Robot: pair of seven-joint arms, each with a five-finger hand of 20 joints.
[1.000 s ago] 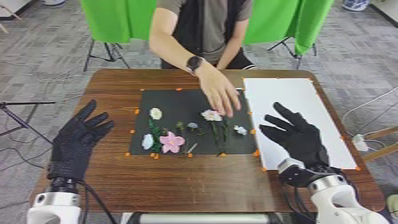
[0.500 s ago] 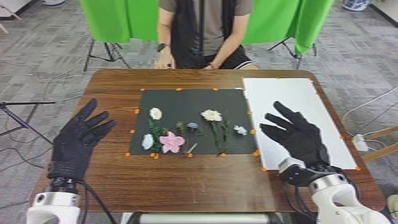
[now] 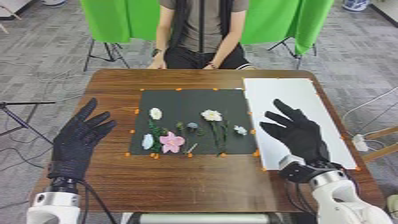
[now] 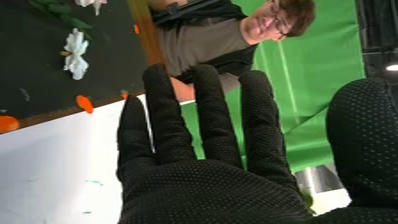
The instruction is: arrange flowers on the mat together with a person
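Right black-gloved hand (image 3: 299,137): fingers loosely spread, empty, over the long white sheet (image 3: 284,95), likely to spare the blooms.
Left black-gloved hand (image 3: 75,140): relaxed open, empty, probably waiting.
Pink star-shaped flower (image 3: 172,142): on the flat, dark, square mat (image 3: 178,100), perhaps anchoring its cluster.
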